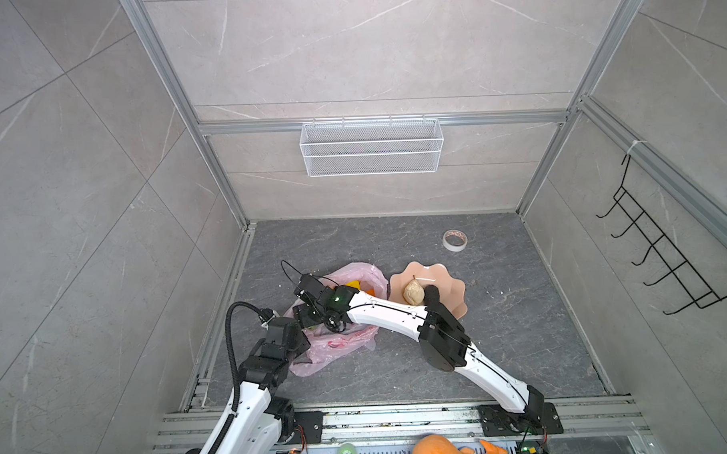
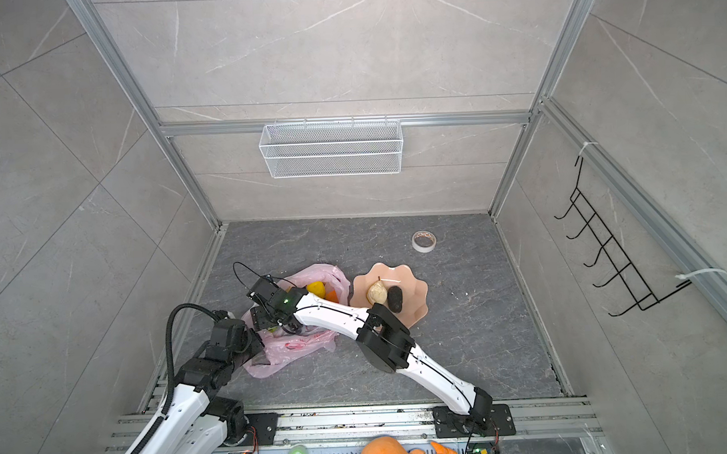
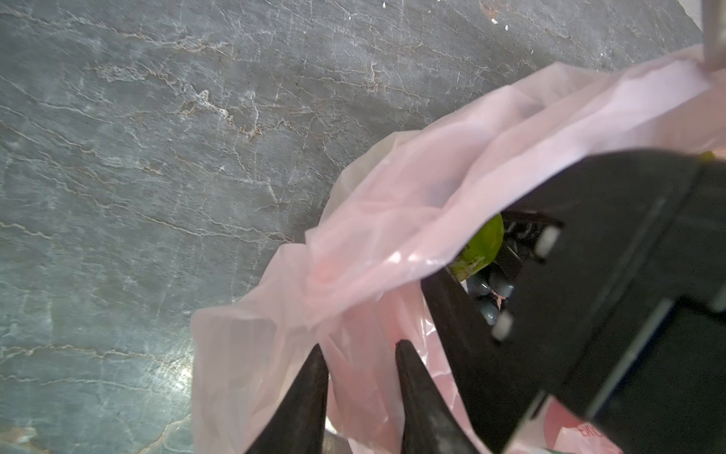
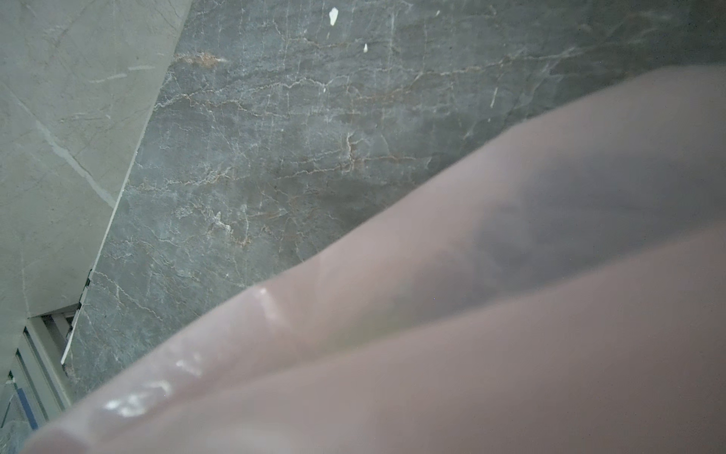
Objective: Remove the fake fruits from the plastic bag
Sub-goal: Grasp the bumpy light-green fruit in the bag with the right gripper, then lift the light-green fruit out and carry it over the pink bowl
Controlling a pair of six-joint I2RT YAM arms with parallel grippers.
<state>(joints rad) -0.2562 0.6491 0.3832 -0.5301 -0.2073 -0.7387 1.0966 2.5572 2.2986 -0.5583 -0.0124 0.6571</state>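
1. The bag [image 1: 341, 345] lies crumpled on the grey table [image 1: 503, 335], just beside the plate [image 1: 447, 281], on the plate's left in both top views. We cannot tell if the two touch.
2. On the plate rest a cream piece [image 1: 414, 295] and a dark avocado [image 2: 395, 297], side by side and very close.
3. In the open mouth of the bag, on the side nearer the plate, we see a yellow fruit [image 2: 316, 288] and an orange piece [image 2: 332, 295].
4. The right arm passes over the near edge of the plate, and the right gripper [image 3: 463, 245] is inside the bag. Its jaws stand wide. Between them the left wrist view shows a green fruit [image 3: 487, 239] and dark grapes [image 3: 491, 287]. We cannot tell if the fingers touch either one.
5. In the right wrist view, blurred pink film covers most of the picture, so this gripper does not show there.
6. The left gripper [image 3: 360, 348] is at the side of the bag far from the plate. Its fingers stand narrow and pinch a fold of the bag.
7. A tape roll [image 1: 455, 240] lies a little apart from the plate, toward the back wall.
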